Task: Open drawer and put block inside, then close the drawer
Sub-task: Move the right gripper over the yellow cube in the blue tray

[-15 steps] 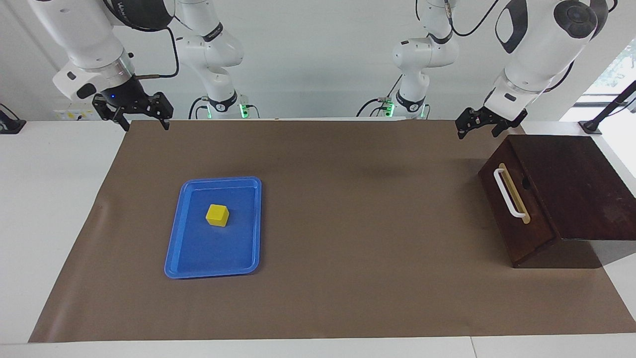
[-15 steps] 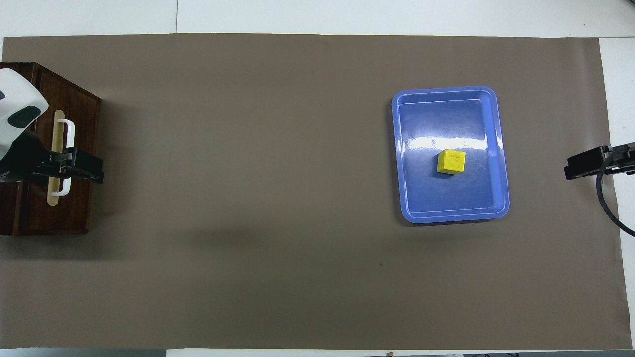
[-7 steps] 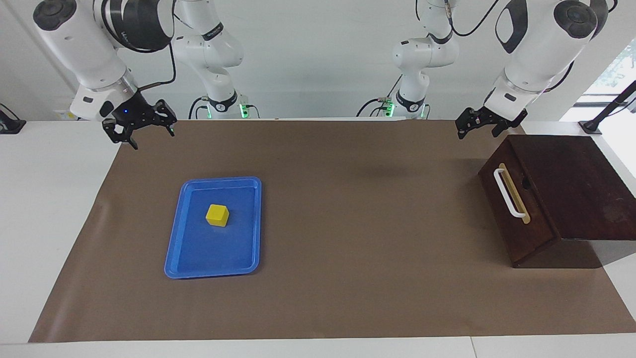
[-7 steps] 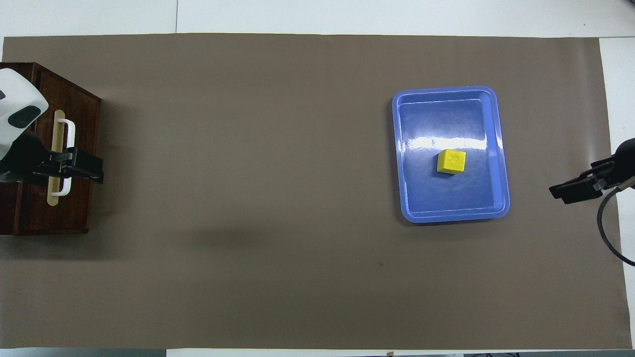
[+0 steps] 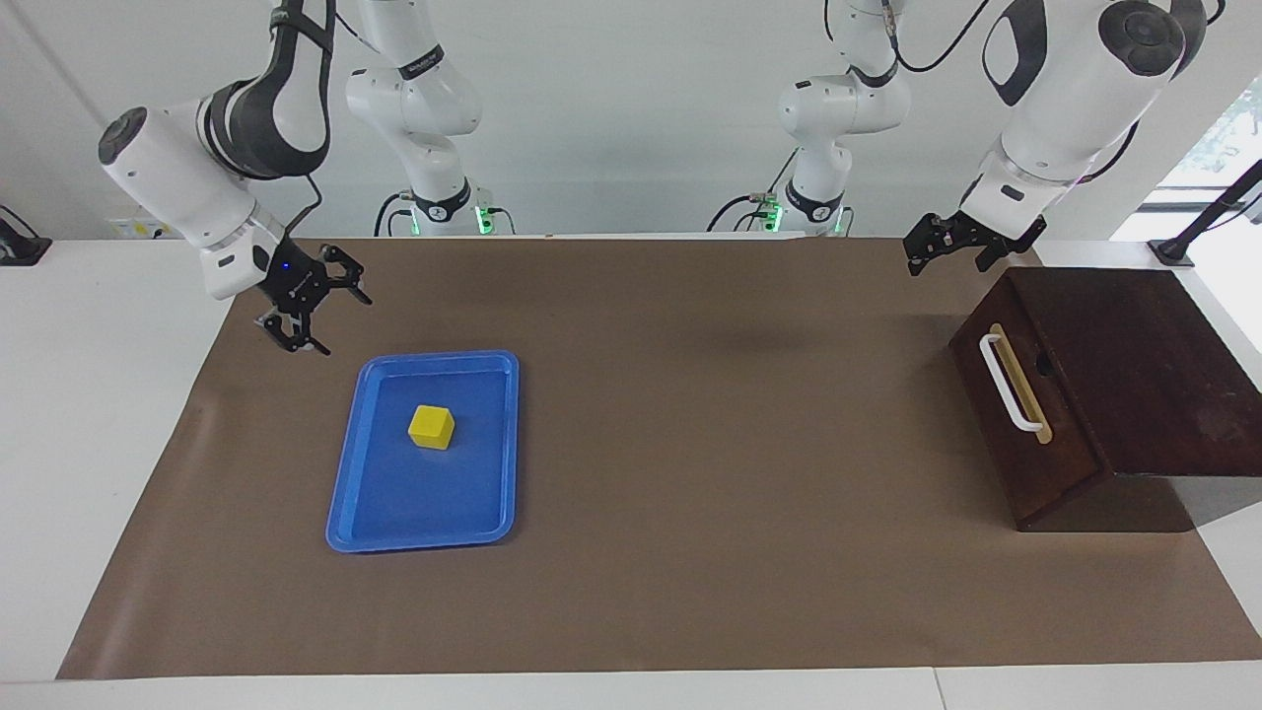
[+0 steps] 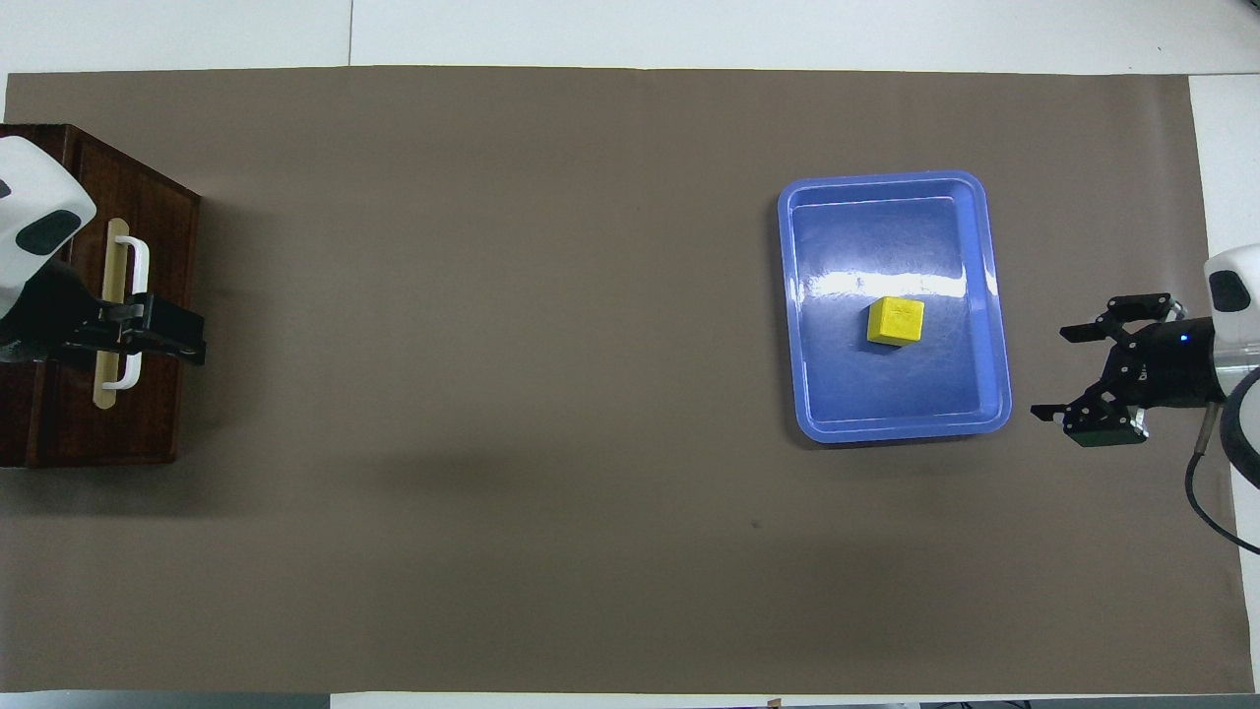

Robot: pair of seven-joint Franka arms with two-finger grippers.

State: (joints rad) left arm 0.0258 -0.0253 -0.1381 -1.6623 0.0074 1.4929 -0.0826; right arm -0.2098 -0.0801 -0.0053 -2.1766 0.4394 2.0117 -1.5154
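Drawer (image 5: pixel 1025 419) shut at frame right, yellow block (image 5: pixel 431 426) on blue tray (image 5: pixel 345 493) mid-left; right claw (image 5: pixel 314 306) open above tray corner, left claw (image 5: pixel 948 248) open, waiting above cabinet; risk: block grabbed before drawer opens.

Matt brown paper sheet (image 5: pixel 690 444) covers the smooth white tabletop (image 5: pixel 89 394), faintly creased near one edge. The blue tray (image 5: pixel 340 493) reads as glossy plastic — a bright glare streaks its floor. On it, the yellow block (image 5: pixel 431 426) looks smooth and matt. The drawer (image 5: pixel 1020 434) front shows dark, grained wood with a low sheen — its white handle (image 5: pixel 1010 383) looks like smooth plastic on a pale wooden strip (image 5: pixel 1025 390).
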